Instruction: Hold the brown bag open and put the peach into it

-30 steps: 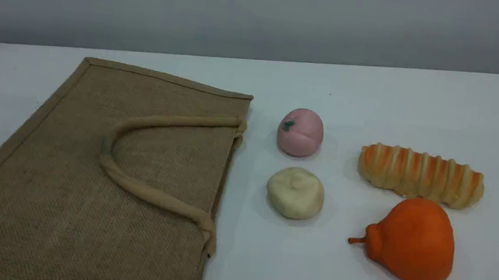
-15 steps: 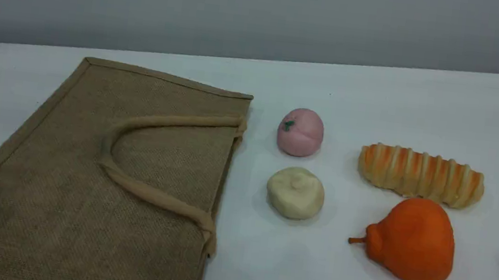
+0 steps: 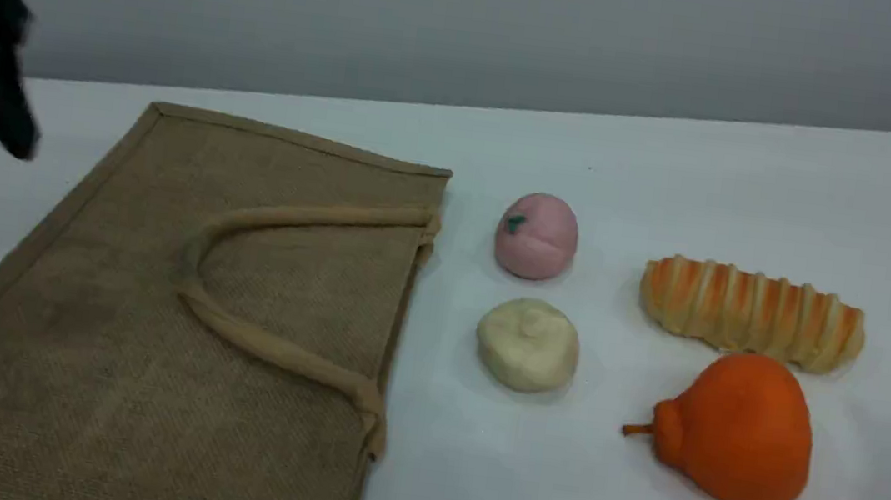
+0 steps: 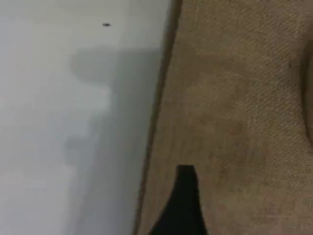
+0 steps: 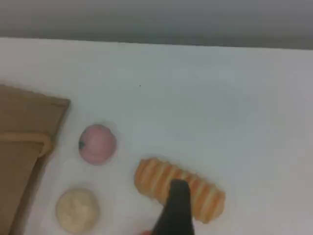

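The brown bag (image 3: 152,317) lies flat on the white table, its mouth edge facing right and a beige handle (image 3: 267,347) folded back across its top face. Just right of the mouth sits the pale pink peach (image 3: 536,236), also in the right wrist view (image 5: 98,143). My left gripper (image 3: 14,134) is a blurred black shape above the bag's far-left corner, holding nothing. Its fingertip (image 4: 185,196) hovers over the bag's weave (image 4: 234,98) near the hemmed edge. My right gripper is outside the scene view. Its fingertip (image 5: 177,205) hangs empty, high above the striped bread.
A cream-white lumpy ball (image 3: 527,345) sits directly in front of the peach. A striped bread roll (image 3: 751,313) and an orange pear-shaped fruit (image 3: 735,430) lie further right. A grey wall stands behind the table's far edge.
My left gripper has come into the scene view at the top left, above the bag's far corner. The bag and the foods have not moved.
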`<state>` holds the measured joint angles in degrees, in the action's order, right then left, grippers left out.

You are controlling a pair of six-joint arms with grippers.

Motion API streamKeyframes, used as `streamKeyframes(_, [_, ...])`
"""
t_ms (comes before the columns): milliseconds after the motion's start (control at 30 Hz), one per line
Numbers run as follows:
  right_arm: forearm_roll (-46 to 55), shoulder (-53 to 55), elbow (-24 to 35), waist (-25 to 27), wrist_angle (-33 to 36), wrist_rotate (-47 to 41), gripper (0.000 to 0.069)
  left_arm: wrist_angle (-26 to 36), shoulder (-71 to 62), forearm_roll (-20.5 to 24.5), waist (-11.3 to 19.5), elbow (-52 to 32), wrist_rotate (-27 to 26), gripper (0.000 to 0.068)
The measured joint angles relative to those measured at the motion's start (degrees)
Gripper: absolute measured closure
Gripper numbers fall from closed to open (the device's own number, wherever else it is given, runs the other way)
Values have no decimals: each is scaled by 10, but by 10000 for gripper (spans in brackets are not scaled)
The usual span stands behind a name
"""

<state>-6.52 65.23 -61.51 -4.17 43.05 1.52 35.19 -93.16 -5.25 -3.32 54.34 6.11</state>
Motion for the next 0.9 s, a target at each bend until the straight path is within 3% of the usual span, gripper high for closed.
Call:
streamKeyframes(333, [0, 1, 0, 0, -2, 1, 106, -11, -134, -19, -54, 81, 5, 98])
streamKeyframes(900, [1, 1, 0, 0, -2, 1, 106, -14, -265, -50, -77, 156, -13, 98])
